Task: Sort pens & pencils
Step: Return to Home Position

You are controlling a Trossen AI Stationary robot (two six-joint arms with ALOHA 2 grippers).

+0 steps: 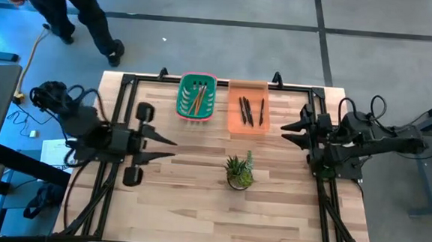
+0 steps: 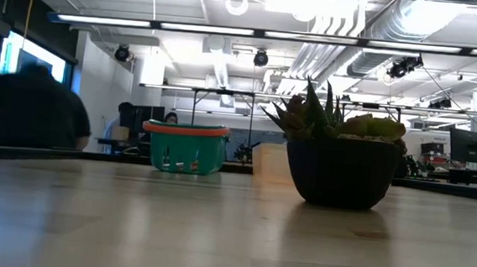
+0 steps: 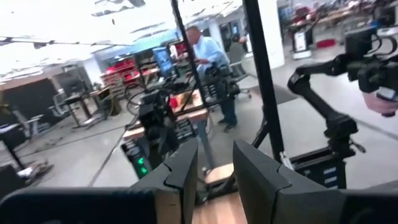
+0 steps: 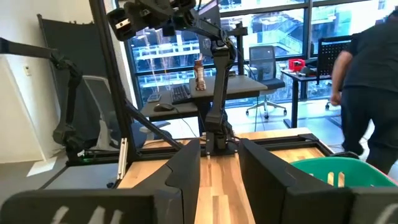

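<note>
Pencils lie in the green bin, upper centre of the high view. Pens lie in the orange bin, just to its right. Left gripper sits centre-left over the table, fingers parted, nothing held. Right gripper sits centre-right, also parted and empty. A potted succulent stands lower centre, between the grippers; in the low view it overlaps the orange bin's right edge. A person is at upper left, off the table.
</note>
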